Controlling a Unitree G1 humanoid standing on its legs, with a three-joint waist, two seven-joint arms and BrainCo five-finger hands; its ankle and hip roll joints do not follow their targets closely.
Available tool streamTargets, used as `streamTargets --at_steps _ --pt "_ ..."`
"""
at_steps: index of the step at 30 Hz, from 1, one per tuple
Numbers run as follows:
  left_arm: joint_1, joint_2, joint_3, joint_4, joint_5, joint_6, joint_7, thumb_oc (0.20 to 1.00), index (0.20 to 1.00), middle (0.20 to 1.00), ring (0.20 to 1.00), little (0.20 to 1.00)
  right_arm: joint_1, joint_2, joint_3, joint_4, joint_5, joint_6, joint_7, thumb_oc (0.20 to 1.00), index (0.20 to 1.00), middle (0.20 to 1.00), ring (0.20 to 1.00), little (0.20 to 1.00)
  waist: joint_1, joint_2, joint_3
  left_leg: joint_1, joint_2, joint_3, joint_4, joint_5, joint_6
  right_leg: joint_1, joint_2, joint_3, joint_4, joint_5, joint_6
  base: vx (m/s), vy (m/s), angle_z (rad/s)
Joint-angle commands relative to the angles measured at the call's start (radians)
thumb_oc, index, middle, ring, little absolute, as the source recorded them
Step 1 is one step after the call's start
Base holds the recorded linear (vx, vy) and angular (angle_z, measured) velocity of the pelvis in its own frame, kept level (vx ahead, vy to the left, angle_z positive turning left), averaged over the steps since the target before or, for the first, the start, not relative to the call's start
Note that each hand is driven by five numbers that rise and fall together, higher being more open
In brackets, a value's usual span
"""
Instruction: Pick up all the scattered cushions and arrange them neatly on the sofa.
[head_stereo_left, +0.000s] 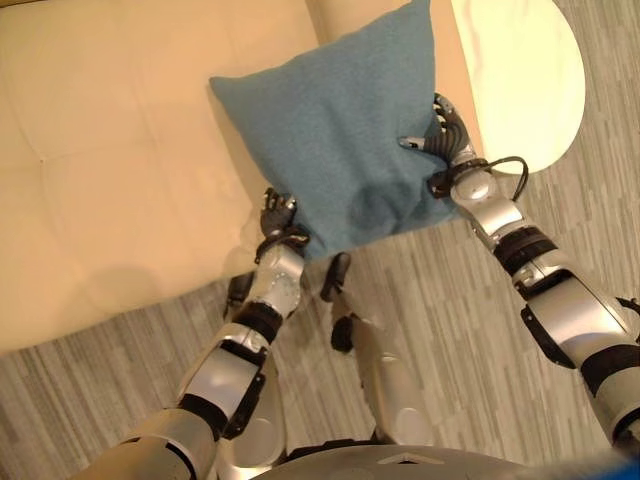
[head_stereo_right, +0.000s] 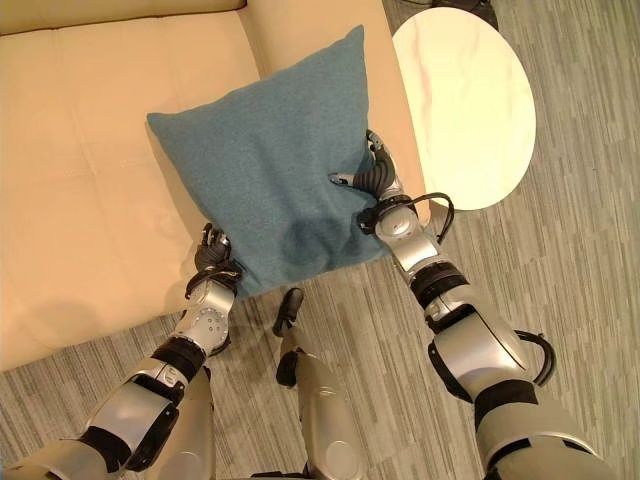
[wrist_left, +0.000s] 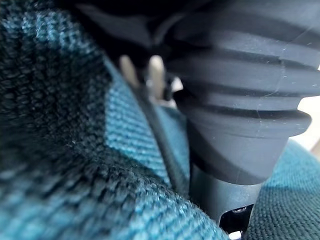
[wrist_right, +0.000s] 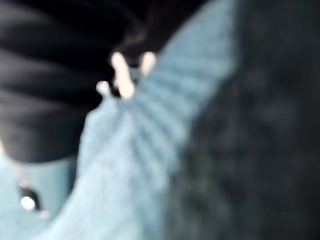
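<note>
One teal cushion (head_stereo_right: 265, 180) hanging over near edge of cream sofa (head_stereo_right: 90, 150), w/ left robot hand (head_stereo_right: 213, 257) open at its near-left corner, right robot hand (head_stereo_right: 375, 175) open at right edge. Prob light, soft, sagging; corners/edges giving best hold.

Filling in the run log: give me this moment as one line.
cushion: resting over sofa front edge | left hand: open at near corner | right hand: open at side edge | not yet placed
</note>
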Motion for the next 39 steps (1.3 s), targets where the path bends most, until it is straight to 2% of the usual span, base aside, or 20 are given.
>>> streamTargets --at_steps 1,2,3,12,13,18,20,21,22,23,28,32,34,36,39 --pt "-0.172 -0.181 -0.105 -0.095 -0.004 0.001 -0.120 0.533 0.533 0.533 0.533 0.533 -0.066 0.110 0.054 -0.037 -0.009 -0.035 0.020 0.881 0.881 0.881 0.881 0.881 0.018 -0.064 0.070 0.013 0.018 0.045 -0.027 0.031 0.030 0.034 0.008 0.054 0.043 -0.034 0.084 0.00 0.000 0.00" --pt "-0.172 -0.194 -0.101 -0.091 -0.029 -0.007 -0.122 0.200 0.200 0.200 0.200 0.200 -0.067 0.120 0.059 -0.031 -0.004 -0.038 0.020 0.529 0.529 0.529 0.529 0.529 0.021 -0.063 0.072 0.015 0.019 0.046 -0.031 0.033 0.029 0.033 0.008 0.054 0.045 -0.034 0.085 0.00 0.000 0.00" --pt "-0.173 -0.196 -0.100 -0.090 -0.030 -0.008 -0.115 0.200 0.200 0.200 0.200 0.200 -0.067 0.121 0.058 -0.030 0.004 -0.039 0.021 0.200 0.200 0.200 0.200 0.200 0.023 -0.063 0.074 0.017 0.018 0.047 -0.033 0.034 0.028 0.034 0.008 0.054 0.046 -0.034 0.084 0.00 0.000 0.00" --pt "-0.170 -0.177 -0.070 -0.085 -0.041 -0.018 -0.112 0.200 0.200 0.200 0.200 0.200 -0.037 0.133 0.039 -0.044 0.068 -0.061 0.033 0.200 0.200 0.200 0.200 0.200 0.031 -0.045 0.075 0.043 0.020 0.047 -0.045 0.040 0.027 0.046 0.003 0.052 0.061 -0.046 0.081 0.00 0.000 0.00" --pt "-0.164 -0.157 -0.053 -0.113 -0.045 -0.028 -0.113 0.200 0.200 0.200 0.200 0.200 -0.016 0.134 0.025 -0.061 0.083 -0.068 0.035 0.200 0.200 0.200 0.200 0.200 0.036 -0.032 0.064 0.057 0.020 0.049 -0.050 0.039 0.027 0.057 0.001 0.052 0.066 -0.052 0.081 0.00 0.000 0.00" --pt "-0.149 -0.142 -0.044 -0.147 -0.033 -0.034 -0.108 0.200 0.200 0.200 0.200 0.200 0.023 0.136 0.002 -0.085 0.095 -0.076 0.037 0.200 0.200 0.200 0.200 0.200 0.042 -0.009 0.053 0.077 0.019 0.047 -0.055 0.039 0.028 0.067 -0.006 0.050 0.087 -0.064 0.080 0.00 0.000 0.00" --pt "-0.101 -0.129 -0.040 -0.216 -0.021 -0.040 -0.112 0.200 0.200 0.200 0.200 0.200 0.097 0.129 -0.037 -0.194 0.090 -0.087 0.035 0.200 0.200 0.200 0.200 0.200 0.049 0.025 0.032 0.114 0.015 0.042 -0.062 0.037 0.031 0.091 -0.015 0.048 0.129 -0.094 0.074 0.00 0.000 0.00" --pt "-0.100 -0.130 -0.041 -0.216 -0.021 -0.040 -0.112 0.200 0.200 0.200 0.200 0.200 0.098 0.129 -0.037 -0.195 0.090 -0.086 0.034 0.200 0.200 0.200 0.200 0.200 0.049 0.025 0.032 0.115 0.015 0.042 -0.063 0.037 0.031 0.092 -0.015 0.048 0.130 -0.094 0.074 0.03 0.002 0.03" --pt "-0.065 -0.127 -0.042 -0.253 -0.019 -0.045 -0.117 0.200 0.200 0.200 0.200 0.200 0.147 0.124 -0.054 -0.251 0.079 -0.093 0.037 0.200 0.200 0.200 0.200 0.200 0.053 0.045 0.019 0.138 0.014 0.037 -0.067 0.035 0.032 0.108 -0.020 0.046 0.150 -0.113 0.071 0.00 0.000 0.00" --pt "-0.064 -0.127 -0.043 -0.254 -0.019 -0.045 -0.117 0.200 0.200 0.200 0.200 0.200 0.149 0.124 -0.055 -0.252 0.079 -0.092 0.037 0.200 0.200 0.200 0.200 0.200 0.053 0.045 0.019 0.139 0.014 0.037 -0.068 0.035 0.032 0.109 -0.020 0.046 0.150 -0.113 0.071 0.03 0.006 0.03" --pt "0.043 -0.116 -0.054 -0.356 -0.011 -0.047 -0.135 0.200 0.200 0.200 0.200 0.200 0.303 0.124 -0.110 -0.403 0.054 -0.118 0.047 0.200 0.200 0.200 0.200 0.200 0.066 0.101 -0.010 0.204 0.005 0.013 -0.074 0.038 0.032 0.171 -0.031 0.020 0.203 -0.171 0.058 0.03 -0.021 0.13" --pt "0.121 -0.099 -0.062 -0.424 0.004 -0.039 -0.153 0.200 0.200 0.200 0.200 0.200 0.404 0.121 -0.139 -0.482 0.018 -0.131 0.051 0.200 0.200 0.200 0.200 0.200 0.078 0.138 -0.043 0.233 -0.003 -0.015 -0.081 0.056 0.021 0.237 -0.032 -0.016 0.197 -0.193 0.047 0.01 -0.066 0.34" --pt "0.149 -0.098 -0.071 -0.475 0.008 -0.039 -0.163 0.200 0.200 0.200 0.200 0.200 0.455 0.114 -0.147 -0.538 -0.003 -0.138 0.051 0.200 0.200 0.200 0.200 0.200 0.077 0.156 -0.061 0.233 -0.007 -0.017 -0.095 0.083 0.013 0.274 -0.028 -0.048 0.166 -0.188 0.044 -0.03 -0.077 0.46" --pt "0.174 -0.106 -0.078 -0.497 0.013 -0.035 -0.173 0.200 0.200 0.200 0.200 0.200 0.505 0.108 -0.171 -0.575 -0.016 -0.143 0.047 0.200 0.200 0.200 0.200 0.200 0.064 0.173 -0.077 0.218 -0.006 0.023 -0.095 0.103 0.013 0.297 -0.033 -0.080 0.133 -0.188 0.044 -0.06 -0.030 0.54" --pt "0.229 -0.111 -0.087 -0.538 0.018 -0.026 -0.199 0.200 0.200 0.200 0.200 0.200 0.573 0.114 -0.182 -0.631 -0.028 -0.152 0.052 0.200 0.200 0.200 0.200 0.200 0.025 0.194 -0.115 0.228 0.015 0.210 -0.097 0.104 0.043 0.342 -0.036 -0.123 0.060 -0.165 0.048 -0.02 0.017 0.87"
